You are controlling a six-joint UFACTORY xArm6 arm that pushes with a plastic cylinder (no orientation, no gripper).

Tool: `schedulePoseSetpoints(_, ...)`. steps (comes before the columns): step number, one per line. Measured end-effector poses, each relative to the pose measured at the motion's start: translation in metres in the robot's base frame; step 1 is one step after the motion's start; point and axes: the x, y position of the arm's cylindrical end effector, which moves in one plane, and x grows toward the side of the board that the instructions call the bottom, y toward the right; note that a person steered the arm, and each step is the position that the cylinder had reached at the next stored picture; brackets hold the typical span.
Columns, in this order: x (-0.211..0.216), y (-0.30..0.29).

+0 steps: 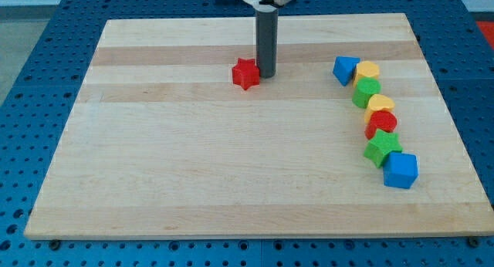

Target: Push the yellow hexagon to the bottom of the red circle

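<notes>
A pale wooden board (231,182) lay on a blue table full of small holes (31,82). The arm had no hand, just a straight dark rod, so nothing was being held. My tip (266,74) stood on the board, touching the right side of a small red star-shaped block (245,73) near the view's top.

All the other blocks sat in a curved row, well apart from the red star, off to its right. At the top of the row was a blue triangle-like block (345,69). Just beside it was the yellow hexagon block (368,70). It was too small and rounded to tell which way it pointed or where its long side ran. Below it came a green round-looking block (367,92), then a second yellow block (380,106) whose shape I could not make out. The red circle block (381,123) touched that one from below. Lower still sat a green star-like block (383,149) and a blue cube-like block (400,170).
</notes>
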Motion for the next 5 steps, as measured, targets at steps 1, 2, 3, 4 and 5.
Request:
schedulePoseSetpoints(1,0.0,0.015)
schedulePoseSetpoints(2,0.025,0.015)
schedulePoseSetpoints(3,0.053,0.025)
schedulePoseSetpoints(4,0.064,0.047)
schedulePoseSetpoints(5,0.058,0.082)
